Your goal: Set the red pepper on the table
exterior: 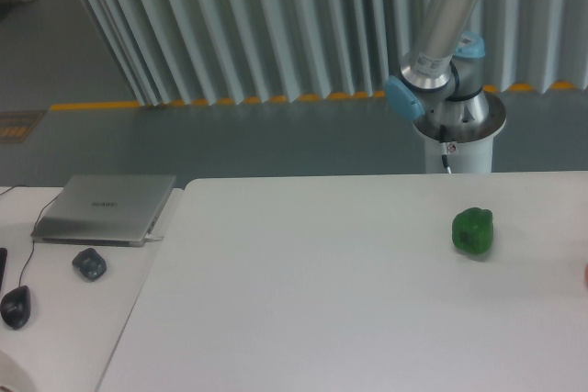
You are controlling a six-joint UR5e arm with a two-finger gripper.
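Standing behind the far edge of the table [303,291], the robot arm [441,34] rises from a white pedestal base [457,140] and leaves the picture at the top right. Only its lower links and light blue joint caps are in view. The gripper is outside the picture, so the state of its jaws cannot be told.

The table is white with a matte top and a rounded corner at its far left. A green pepper [473,231] sits on it towards the right, upright, well apart from the table edges and casting a soft shadow beneath.

At the extreme right border of the picture, at table level, a small reddish sliver [585,273] is visible. It may be the red pepper, but too little of it shows to confirm this or to say whether it rests on the surface.

An adjoining white desk [92,319] lies to the left, touching the table along a straight seam. On it rest a closed silver laptop [106,208], a dark rounded object [89,264] just in front of the laptop, and a black mouse [15,306] nearer the left border with a cable running up from it.

Behind the furniture, a grey floor carries a yellow line [230,99] along the foot of a pale pleated curtain [257,16].
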